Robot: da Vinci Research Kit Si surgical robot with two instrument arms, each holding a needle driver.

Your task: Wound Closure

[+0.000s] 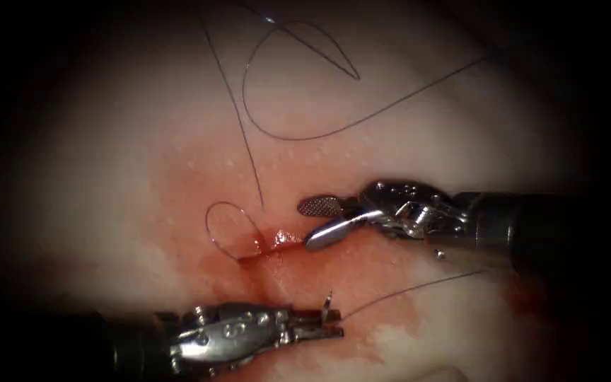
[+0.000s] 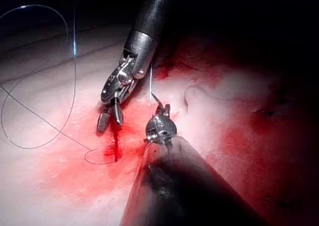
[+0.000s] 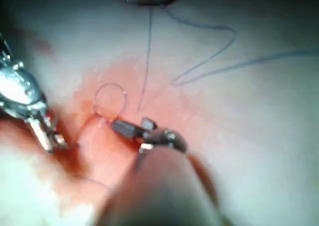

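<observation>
The left hand grips the needle low on its curve, clear of the tissue and just below the cut, thread trailing away from its tip. The right hand hovers open and empty just beside the cut's end — the loose loop nearby could likely snag on a jaw and drag the stitch.
</observation>
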